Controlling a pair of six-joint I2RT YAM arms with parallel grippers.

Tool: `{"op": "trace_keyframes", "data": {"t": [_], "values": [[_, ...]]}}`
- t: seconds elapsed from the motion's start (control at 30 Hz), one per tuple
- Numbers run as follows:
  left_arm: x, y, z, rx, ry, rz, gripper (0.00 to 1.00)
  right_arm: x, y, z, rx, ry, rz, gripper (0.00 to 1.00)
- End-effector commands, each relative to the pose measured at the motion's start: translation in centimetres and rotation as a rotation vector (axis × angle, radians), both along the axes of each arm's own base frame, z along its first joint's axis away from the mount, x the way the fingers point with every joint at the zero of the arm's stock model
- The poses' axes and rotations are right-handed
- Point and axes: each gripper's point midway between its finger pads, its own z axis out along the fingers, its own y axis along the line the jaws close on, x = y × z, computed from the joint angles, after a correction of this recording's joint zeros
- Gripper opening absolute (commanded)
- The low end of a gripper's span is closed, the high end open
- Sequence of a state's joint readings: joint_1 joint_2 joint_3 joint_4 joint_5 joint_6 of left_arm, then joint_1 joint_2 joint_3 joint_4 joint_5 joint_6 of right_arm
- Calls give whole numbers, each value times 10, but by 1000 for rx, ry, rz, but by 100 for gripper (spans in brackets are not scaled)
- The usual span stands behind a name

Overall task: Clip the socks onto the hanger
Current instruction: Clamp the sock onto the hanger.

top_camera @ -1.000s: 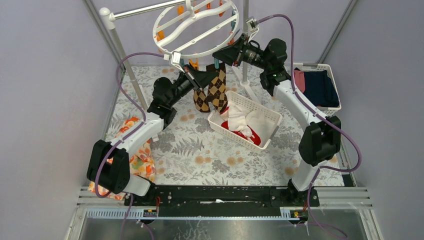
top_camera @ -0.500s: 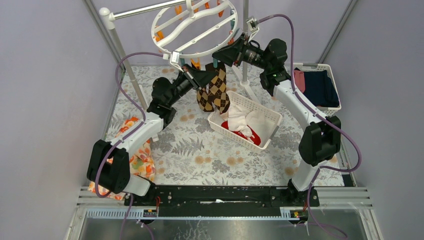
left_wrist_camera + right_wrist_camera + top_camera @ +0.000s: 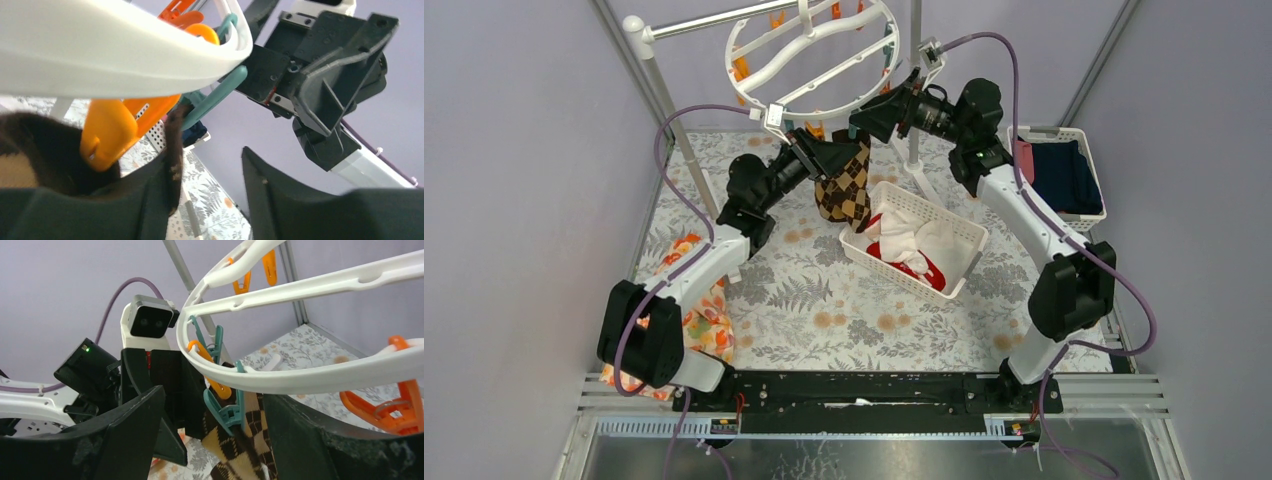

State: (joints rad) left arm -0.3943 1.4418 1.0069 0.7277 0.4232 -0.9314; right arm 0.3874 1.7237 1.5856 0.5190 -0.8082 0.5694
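The white round hanger (image 3: 730, 60) hangs from a rail at the back. Brown-and-tan argyle socks (image 3: 844, 185) dangle from its near rim. In the right wrist view a teal clothespin (image 3: 227, 410) is clamped on an argyle sock (image 3: 245, 447) under the rim (image 3: 300, 377). My right gripper (image 3: 214, 395) stands open around that pin, clear of it on both sides. My left gripper (image 3: 205, 160) is open too; a brown sock edge (image 3: 173, 150) rests against its left finger beside an orange clothespin (image 3: 107, 130). Red (image 3: 927, 270) and whitish (image 3: 904, 240) socks lie in the basket.
A white slatted basket (image 3: 959, 225) sits on the floral table just below the two grippers. A second basket (image 3: 1089, 215) with navy and pink clothes is at the far right. An orange floral cloth (image 3: 699, 320) lies by the left arm. A rail post (image 3: 669, 110) stands left.
Both grippers have opened. The argyle socks now hang from the pins on their own, bunched closer together. The hanger and the right gripper are in about the same place as before.
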Motion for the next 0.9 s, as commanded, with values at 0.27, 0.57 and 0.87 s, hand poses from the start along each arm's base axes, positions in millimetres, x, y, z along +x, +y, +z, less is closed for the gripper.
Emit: {"op": "trace_keyframes", "data": {"t": [0.27,0.57,0.87], "values": [[-27,33,-33,201,24,120,81,-16,-54,-2,-87,-120,-194,82],[-62,63,-39,396,-54,189,90,-39,-67,-28,-90,-175,-230,82],[-102,89,-35,562,-151,209,99,-55,-78,-59,-114,-239,-269,86]]}}
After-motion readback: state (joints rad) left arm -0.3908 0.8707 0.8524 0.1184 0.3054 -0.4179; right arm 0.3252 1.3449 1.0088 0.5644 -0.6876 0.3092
